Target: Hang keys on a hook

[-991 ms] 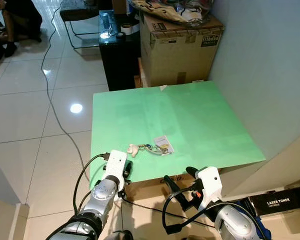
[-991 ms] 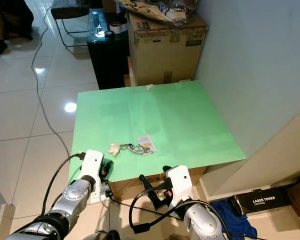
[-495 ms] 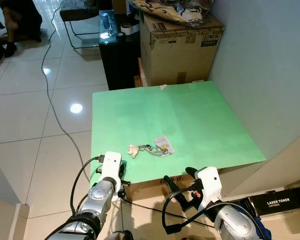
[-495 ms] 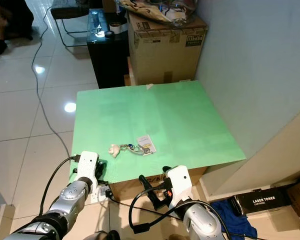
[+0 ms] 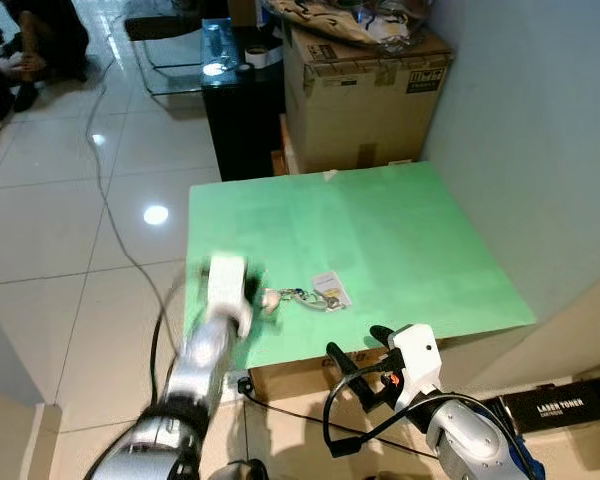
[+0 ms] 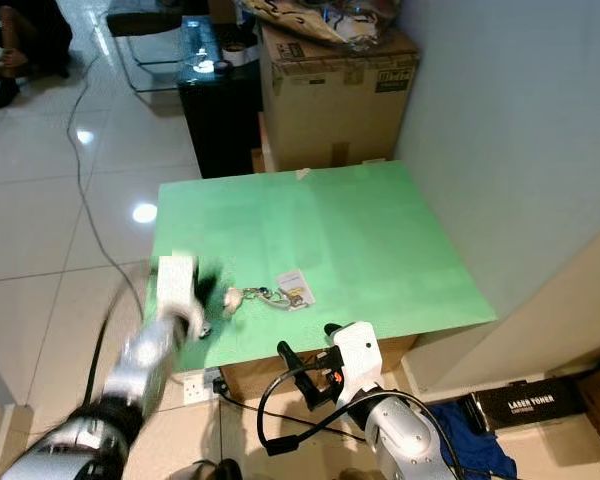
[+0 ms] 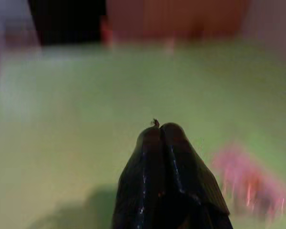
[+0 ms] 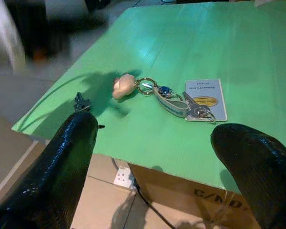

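On the green board, the keys lie lengthwise left-to-right.

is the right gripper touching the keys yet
Apart. In the right wrist view, the open right gripper hangs off the table's near edge, with bare green table between its fingers and the keys.

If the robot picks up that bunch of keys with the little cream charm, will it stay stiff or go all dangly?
Probably dangly: the bunch of keys is separate pieces linked by a ring, so they would likely swing. The rounded cream charm may hang lowest. Lying flat on the green board, it looks unlikely to roll.
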Tool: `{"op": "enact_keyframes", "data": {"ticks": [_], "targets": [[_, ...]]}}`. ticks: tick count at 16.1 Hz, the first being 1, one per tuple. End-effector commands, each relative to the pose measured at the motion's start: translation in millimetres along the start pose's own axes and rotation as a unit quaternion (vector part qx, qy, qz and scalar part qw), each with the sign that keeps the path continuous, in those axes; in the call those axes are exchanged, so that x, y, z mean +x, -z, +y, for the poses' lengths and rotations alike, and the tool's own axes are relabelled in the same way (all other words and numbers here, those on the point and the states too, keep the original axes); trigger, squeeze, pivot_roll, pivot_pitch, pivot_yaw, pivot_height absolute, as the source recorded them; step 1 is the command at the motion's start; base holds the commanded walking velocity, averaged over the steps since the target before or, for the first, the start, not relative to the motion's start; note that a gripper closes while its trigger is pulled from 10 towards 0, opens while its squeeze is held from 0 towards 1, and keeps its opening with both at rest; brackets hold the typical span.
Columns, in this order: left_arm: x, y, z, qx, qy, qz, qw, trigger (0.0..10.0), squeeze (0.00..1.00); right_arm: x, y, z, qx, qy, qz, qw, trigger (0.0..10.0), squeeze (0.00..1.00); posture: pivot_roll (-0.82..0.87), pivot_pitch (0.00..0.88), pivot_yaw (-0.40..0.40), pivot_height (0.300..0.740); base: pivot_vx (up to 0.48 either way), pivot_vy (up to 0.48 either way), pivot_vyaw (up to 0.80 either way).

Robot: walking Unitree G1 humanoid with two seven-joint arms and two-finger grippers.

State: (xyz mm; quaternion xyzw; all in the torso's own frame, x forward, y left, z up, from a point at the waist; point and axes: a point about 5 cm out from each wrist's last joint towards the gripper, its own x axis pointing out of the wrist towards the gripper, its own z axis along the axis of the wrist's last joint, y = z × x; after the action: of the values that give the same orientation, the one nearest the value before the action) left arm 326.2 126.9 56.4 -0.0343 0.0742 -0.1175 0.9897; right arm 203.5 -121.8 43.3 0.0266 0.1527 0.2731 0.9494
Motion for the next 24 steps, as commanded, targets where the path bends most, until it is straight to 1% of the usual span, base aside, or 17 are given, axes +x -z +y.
{"op": "enact_keyframes", "data": {"ticks": [1, 3, 4, 5, 6, 7, 8, 9, 10, 12, 14, 17, 19, 20, 24], "targets": [[0.8, -5.0, 2.5, -0.012, 0.000, -0.007, 1.000, 0.0, 0.00, -0.2, 0.4, -3.5, 0.003, 0.005, -0.001, 1.000, 10.0, 0.00, -0.20, 0.042, 0.062, 0.740, 0.000, 0.000, 0.00], [0.6, -10.2, 7.8, -0.010, -0.001, -0.014, 1.000, 0.0, 0.00, 1.4, -0.1, -4.2, 0.004, 0.007, -0.004, 1.000, 10.0, 0.00, -0.20, 0.031, 0.064, 0.740, 0.000, 0.000, 0.00], [-1.6, -6.7, 8.7, -0.001, 0.006, -0.008, 1.000, 0.0, 0.00, 2.4, -0.4, -3.8, 0.004, 0.006, -0.005, 1.000, 10.0, 0.00, -0.19, 0.023, 0.069, 0.740, 0.000, 0.000, 0.00], [-5.2, -3.3, 10.6, 0.019, 0.005, -0.001, 1.000, 4.3, 0.00, 3.2, -0.5, -3.2, 0.004, 0.006, -0.006, 1.000, 10.0, 0.00, -0.19, 0.022, 0.068, 0.740, 0.000, 0.000, 0.00], [-11.7, -1.7, 16.3, 0.052, 0.004, -0.003, 0.999, 10.0, 0.11, 3.1, -0.4, -2.8, 0.003, 0.006, -0.007, 1.000, 10.0, 0.00, -0.19, 0.022, 0.069, 0.740, 0.000, 0.000, 0.00], [-19.5, 1.0, 24.7, 0.065, 0.002, -0.005, 0.998, 10.0, 1.00, 2.0, -1.1, -2.8, -0.001, 0.006, -0.010, 1.000, 10.0, 0.00, -0.19, 0.024, 0.069, 0.740, 0.000, 0.000, 0.00], [-29.3, 10.5, 36.5, 0.056, -0.006, 0.012, 0.998, 10.0, 1.00, -0.5, -1.6, -2.4, -0.011, 0.000, -0.013, 1.000, 10.0, 0.00, -0.19, 0.029, 0.071, 0.740, 0.000, 0.000, 0.00], [-35.5, 17.7, 41.9, 0.058, -0.007, 0.025, 0.998, 10.0, 1.00, -2.2, -0.7, -1.4, -0.018, -0.008, -0.013, 1.000, 10.0, 0.00, -0.19, 0.029, 0.071, 0.740, 0.000, 0.000, 0.00], [-37.9, 20.6, 42.0, 0.062, -0.006, 0.029, 0.998, 10.0, 1.00, -3.4, 1.1, -0.1, -0.025, -0.018, -0.009, 0.999, 10.0, 0.00, -0.19, 0.033, 0.070, 0.740, 0.000, 0.000, 0.00], [-39.3, 24.3, 38.8, 0.058, 0.001, 0.034, 0.998, 10.0, 1.00, -4.2, 4.7, 2.2, -0.026, -0.029, -0.001, 0.999, 10.0, 0.00, -0.18, 0.037, 0.069, 0.740, 0.000, 0.000, 0.00], [-41.1, 32.7, 28.8, 0.054, 0.035, 0.053, 0.996, 10.0, 1.00, -4.8, 11.5, 8.8, -0.014, -0.041, 0.011, 0.999, 10.0, 0.00, -0.18, 0.046, 0.076, 0.740, 0.000, 0.000, 0.00], [-42.8, 41.0, 20.1, 0.059, 0.064, 0.071, 0.994, 10.0, 1.00, -4.1, 16.4, 10.2, 0.005, -0.029, 0.014, 0.999, 10.0, 0.00, -0.18, 0.051, 0.085, 0.740, 0.000, 0.000, 0.00], [-41.8, 49.3, 12.6, 0.061, 0.078, 0.093, 0.991, 10.0, 1.00, -3.4, 21.1, 11.4, 0.023, -0.027, 0.019, 0.999, 10.0, 0.00, -0.19, 0.050, 0.094, 0.740, 0.000, 0.000, 0.00], [-42.3, 51.8, 12.7, 0.061, 0.078, 0.101, 0.990, 10.0, 1.00, -3.6, 23.8, 11.4, 0.031, -0.028, 0.026, 0.999, 10.0, 0.00, -0.19, 0.051, 0.097, 0.740, 0.000, 0.000, 0.00], [-47.2, 58.2, 18.3, 0.061, 0.075, 0.120, 0.988, 10.0, 1.00, -4.3, 27.1, 13.9, 0.032, -0.031, 0.030, 0.999, 10.0, 0.00, -0.18, 0.061, 0.105, 0.740, 0.000, 0.000, 0.00]]}}
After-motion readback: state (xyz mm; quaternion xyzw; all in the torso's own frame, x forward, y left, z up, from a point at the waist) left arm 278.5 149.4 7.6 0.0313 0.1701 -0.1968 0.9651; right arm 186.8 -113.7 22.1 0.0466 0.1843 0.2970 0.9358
